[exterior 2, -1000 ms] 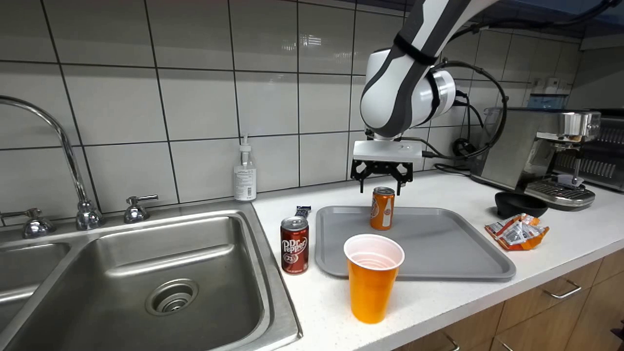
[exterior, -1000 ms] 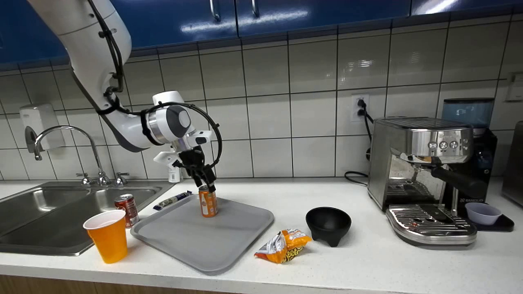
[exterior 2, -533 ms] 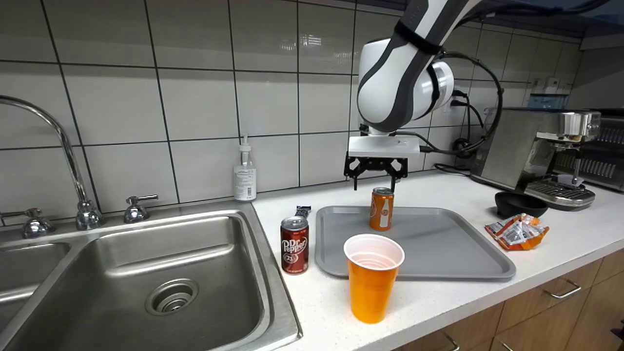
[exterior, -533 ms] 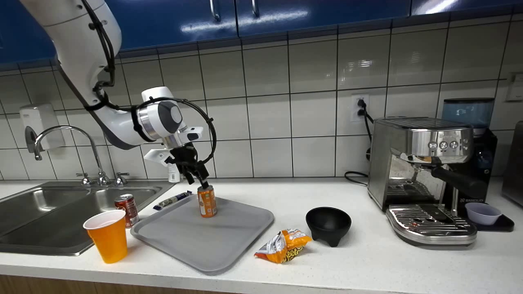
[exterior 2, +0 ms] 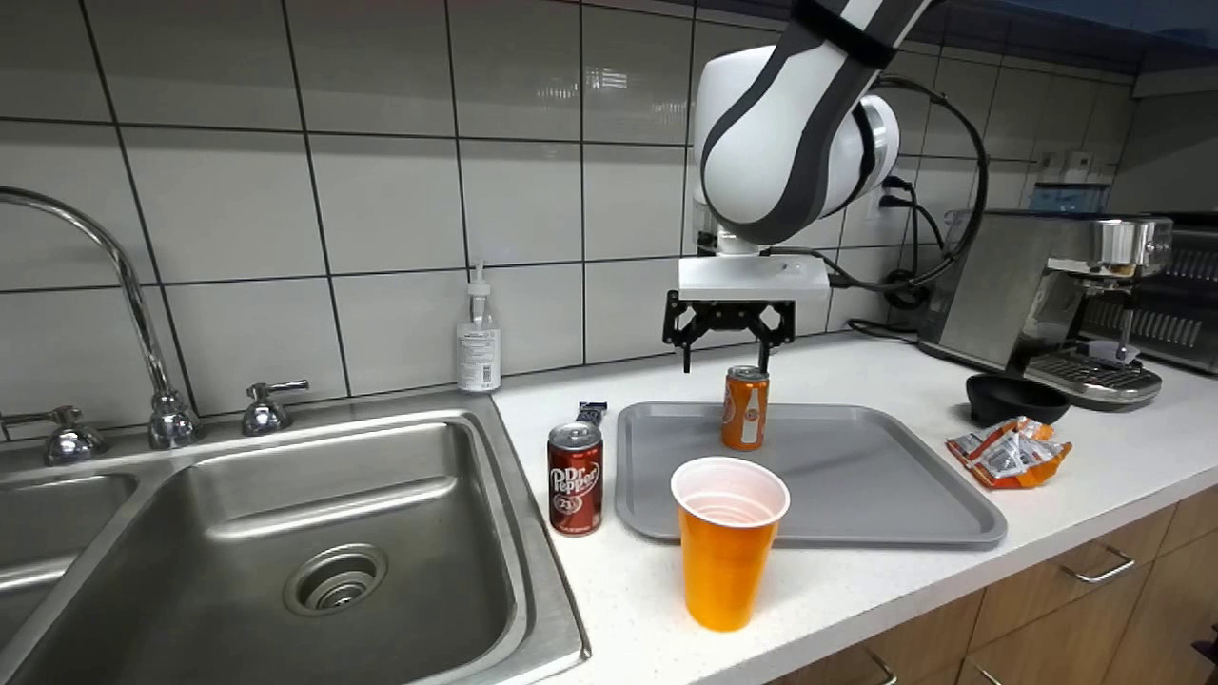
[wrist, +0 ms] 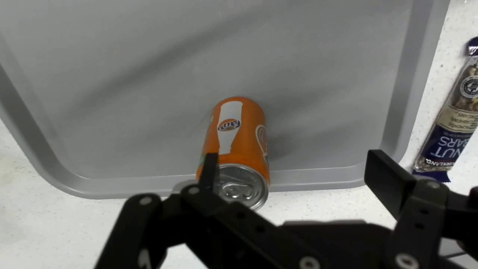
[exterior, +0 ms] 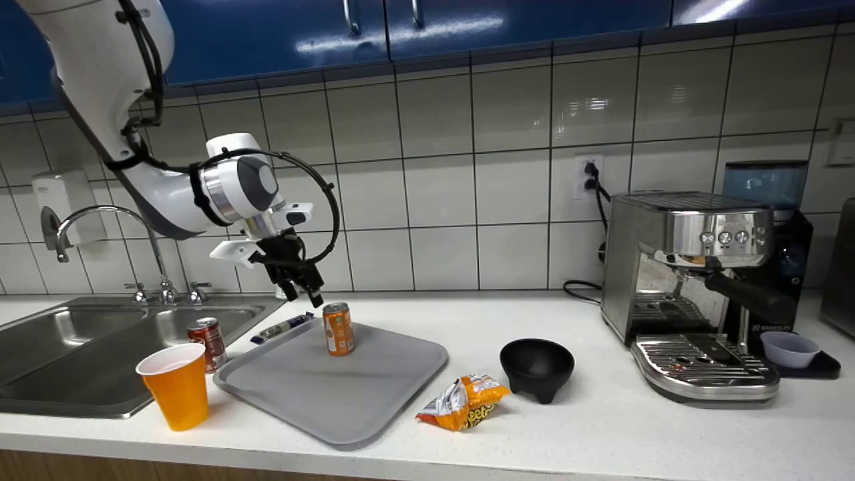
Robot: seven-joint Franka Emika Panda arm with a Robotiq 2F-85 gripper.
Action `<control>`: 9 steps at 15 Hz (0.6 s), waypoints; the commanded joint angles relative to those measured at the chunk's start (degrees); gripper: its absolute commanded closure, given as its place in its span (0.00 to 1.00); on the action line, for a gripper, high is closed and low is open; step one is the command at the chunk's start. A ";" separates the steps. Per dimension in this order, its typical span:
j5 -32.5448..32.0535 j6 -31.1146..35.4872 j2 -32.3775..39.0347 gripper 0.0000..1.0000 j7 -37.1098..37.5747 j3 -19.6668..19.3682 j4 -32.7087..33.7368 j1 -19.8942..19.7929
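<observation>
Lower than the wide-spread claw [exterior 2: 725,365] and just beside it, an orange Fanta can [wrist: 239,138]. Stands up straight on a gray tray [exterior: 374,394], near the rim. Shiny silver on top, with a pull tab; on the round side, a white bottle picture with a little Fanta name in it. In the wrist view, partly tucked behind one black finger [wrist: 209,170], with a bit of lid and side covered up. Hard to read in both exterior views, with such tiny print. Past the claw's other finger, a Kirkland nut bar [wrist: 455,119], cut off at the edge of the wrist view; in an exterior view, mostly hidden behind a Dr Pepper can [exterior 2: 575,480].
</observation>
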 commanded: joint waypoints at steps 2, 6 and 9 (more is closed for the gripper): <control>-4.21 -4.53 -5.20 0.00 0.20 1.82 -3.74 -0.80; -5.70 -8.16 -6.93 0.00 -0.95 3.99 -5.04 -1.84; -5.53 -9.40 -8.07 0.00 -1.84 5.81 -6.19 -2.66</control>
